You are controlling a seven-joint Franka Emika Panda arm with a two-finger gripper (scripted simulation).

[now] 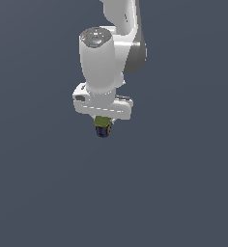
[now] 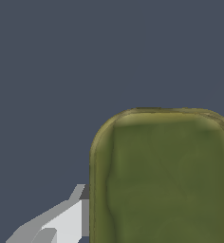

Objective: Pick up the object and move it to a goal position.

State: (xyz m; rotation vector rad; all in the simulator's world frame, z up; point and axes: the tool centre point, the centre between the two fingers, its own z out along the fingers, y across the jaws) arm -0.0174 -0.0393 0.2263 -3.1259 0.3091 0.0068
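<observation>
While the white arm [image 1: 108,53] reaches straight down, its gripper [image 1: 103,126] clasps the small tin can [image 1: 103,128], olive top up, between narrowed fingers [image 2: 61,220].

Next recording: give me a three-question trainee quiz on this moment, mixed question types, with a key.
1. True or false: the tin can sits directly under the white gripper.
2. Multiple choice: in the wrist view, the can's top is coloured
A. red
B. olive-green
C. white
3. Short answer: in the exterior view, is the can wider or narrower than the gripper body above it?

Key:
1. True. The can shows just below the gripper body, and a grey-white finger lies against its side in the wrist view.
2. B.
3. Narrower.
</observation>
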